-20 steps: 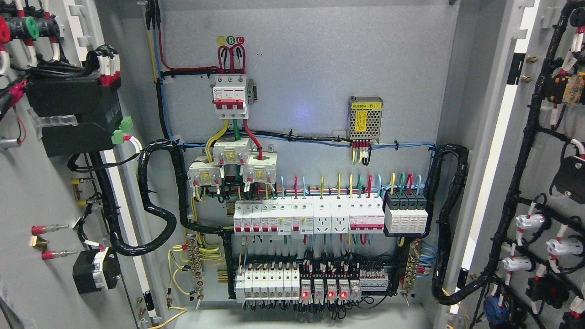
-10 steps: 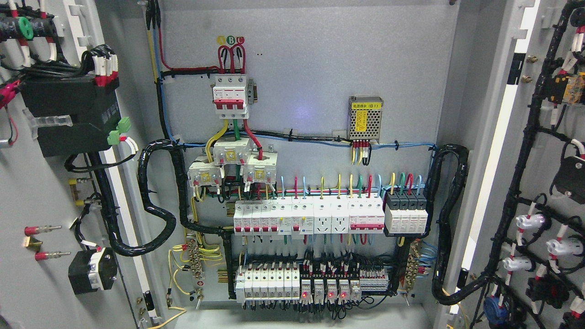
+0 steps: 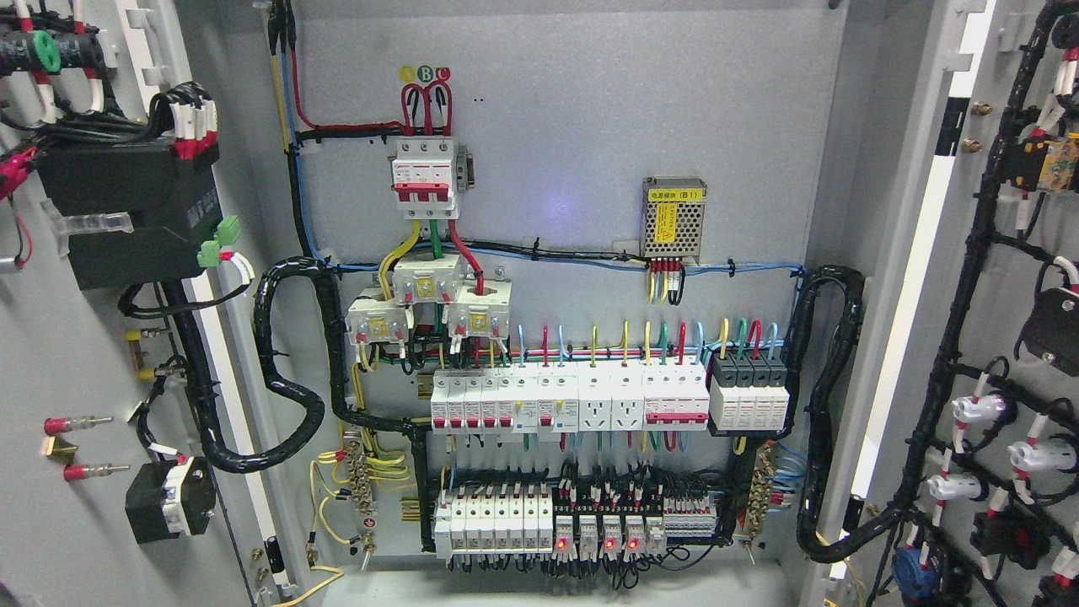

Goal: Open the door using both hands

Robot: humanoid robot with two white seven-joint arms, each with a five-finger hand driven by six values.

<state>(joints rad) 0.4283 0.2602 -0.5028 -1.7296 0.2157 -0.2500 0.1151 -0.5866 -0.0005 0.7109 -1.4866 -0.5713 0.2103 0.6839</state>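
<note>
Round markers A, B, C (image 3: 426,74) above the three-pole breaker (image 3: 426,175), in yellow, green, red. Yellow label (image 3: 674,195) on the perforated power module (image 3: 673,217): Chinese characters ending "(B1)". Other print too small to read.

Both grey doors (image 3: 59,354) wide open

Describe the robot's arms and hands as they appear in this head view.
Neither arm nor hand shows in the head view, so their colours, shapes and cables cannot be told. The picture holds only the open cabinet's back panel, the left door and the right door.
</note>
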